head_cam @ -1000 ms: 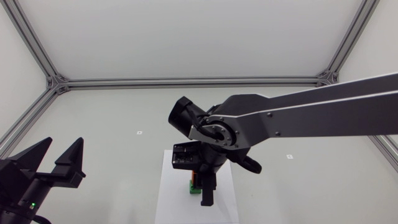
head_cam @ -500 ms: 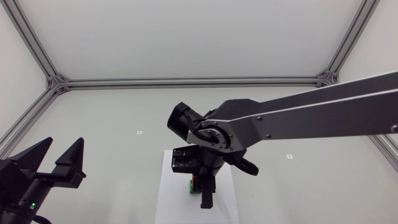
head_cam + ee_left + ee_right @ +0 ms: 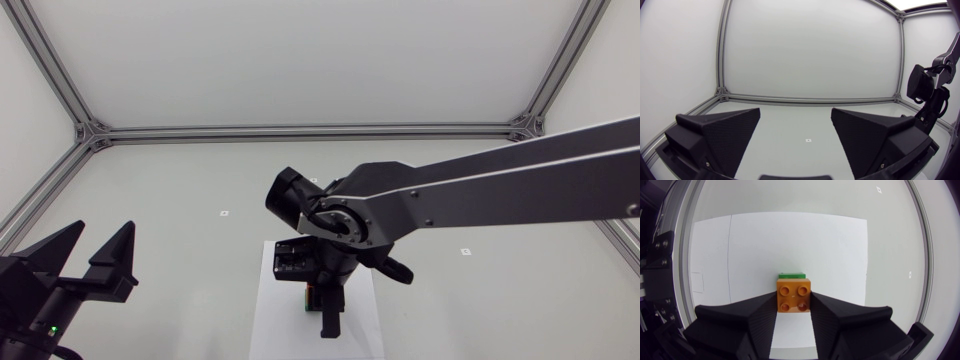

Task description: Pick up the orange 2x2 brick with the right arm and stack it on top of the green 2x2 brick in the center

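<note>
Between the fingers of your matte black right pincer [image 3: 793, 300], which grips it, the orange 2x2 plastic brick [image 3: 793, 295] has sunk toward the green 2x2 plastic brick [image 3: 792, 275] just beneath, so seating looks near.

The right arm [image 3: 480, 190] crosses past the middle, and the right gripper [image 3: 325, 316] points down over a white sheet [image 3: 268, 322]. Just beside its dark finger a sliver of the orange brick [image 3: 312, 292] shows, with an edge of the green brick [image 3: 308, 304] under it. Well apart from it, the left gripper [image 3: 100, 240] sits with its fingers spread.
</note>
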